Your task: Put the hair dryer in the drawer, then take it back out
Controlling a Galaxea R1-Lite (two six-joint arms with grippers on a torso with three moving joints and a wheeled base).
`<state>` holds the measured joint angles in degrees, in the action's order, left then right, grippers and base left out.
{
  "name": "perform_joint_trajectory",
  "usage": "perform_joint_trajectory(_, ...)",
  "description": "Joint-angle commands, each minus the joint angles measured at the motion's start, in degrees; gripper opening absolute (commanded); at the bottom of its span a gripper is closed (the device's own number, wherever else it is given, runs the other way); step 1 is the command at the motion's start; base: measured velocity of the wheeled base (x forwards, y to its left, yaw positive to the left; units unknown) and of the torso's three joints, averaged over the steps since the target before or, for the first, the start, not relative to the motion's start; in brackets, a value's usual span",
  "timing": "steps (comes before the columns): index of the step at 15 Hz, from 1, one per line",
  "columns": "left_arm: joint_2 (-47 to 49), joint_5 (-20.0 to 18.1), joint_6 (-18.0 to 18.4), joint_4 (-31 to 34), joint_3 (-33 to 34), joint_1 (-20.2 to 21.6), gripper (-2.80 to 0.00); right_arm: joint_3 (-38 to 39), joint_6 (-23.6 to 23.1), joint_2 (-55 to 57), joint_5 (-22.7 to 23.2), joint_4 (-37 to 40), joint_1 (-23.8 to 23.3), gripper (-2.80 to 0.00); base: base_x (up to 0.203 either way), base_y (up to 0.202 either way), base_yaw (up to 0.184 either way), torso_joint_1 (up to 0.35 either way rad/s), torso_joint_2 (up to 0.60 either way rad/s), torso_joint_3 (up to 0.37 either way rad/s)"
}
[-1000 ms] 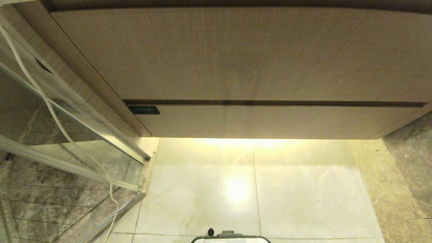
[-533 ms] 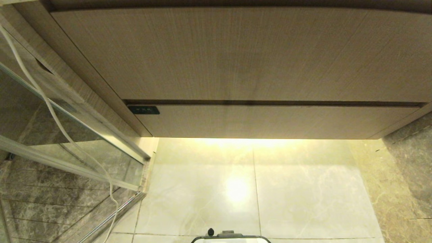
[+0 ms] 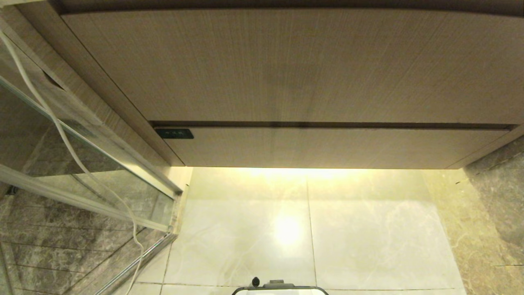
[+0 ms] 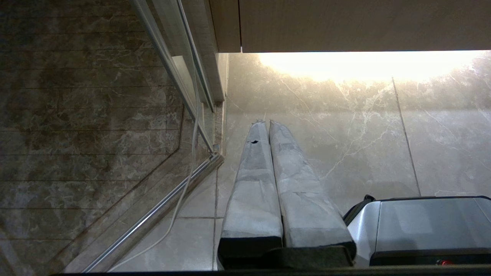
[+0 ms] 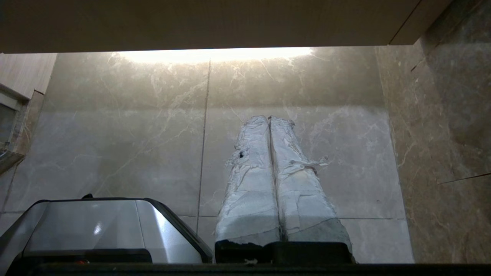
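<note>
Cabinetry filled the head view: a taller wood-grain panel (image 3: 286, 65) above, and beneath it the drawer (image 3: 327, 146), wide, shallow and pale, its flat front without a handle and flush with the carcass, fully closed. A thin dark seam was all that separated the two fronts. Light glowed from under the unit onto the marble floor (image 3: 368, 237). A glass shower screen (image 3: 82, 164) stood at the robot's left, a white cord (image 3: 73, 155) trailing down across it.

Risk, as judged from this moment, lay in that handleless front: with nothing to hook, a claw might skid along the smooth face or catch the panel above instead of the drawer, and the seam looked too narrow to take a wrapped finger. A sweep of the left arm could also snag the cord or knock the glass.

Both arms hung low beside the robot's base (image 4: 422, 226). The left claw (image 4: 267, 124) pointed at the floor with its taped fingers pressed together on nothing; the right claw (image 5: 268, 119) did likewise, its wrapping frayed.

No hair dryer showed in any view; where it lay could not be told, and its look could not be reported. A small black control plate (image 3: 174, 133) sat at the drawer's left end.
</note>
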<state>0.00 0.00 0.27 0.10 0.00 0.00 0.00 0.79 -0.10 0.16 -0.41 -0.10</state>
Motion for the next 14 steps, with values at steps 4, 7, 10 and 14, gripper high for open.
perform_joint_trajectory(4,0.0,0.0,0.0,-0.01,0.06,0.0,-2.8,0.18,0.0,-0.08,0.02,-0.02,0.01,-2.8,0.0,0.0,0.0,0.0,0.0,0.0)
perform_joint_trajectory(7,0.0,0.0,0.0,-0.01,0.09,0.0,-2.8,0.18,0.0,-0.08,0.02,-0.02,0.01,-2.8,0.0,0.0,0.0,0.0,0.0,0.0)
perform_joint_trajectory(10,0.0,0.0,0.0,-0.01,0.07,0.0,-2.8,0.1,-0.07,-0.08,0.02,-0.02,0.01,-2.8,0.0,0.0,0.0,0.0,0.0,0.0)
perform_joint_trajectory(14,0.0,0.0,0.0,-0.01,0.0,0.0,-2.8,0.16,-0.02,-0.08,0.02,-0.02,0.01,-2.8,0.0,0.0,0.0,0.0,0.0,0.0)
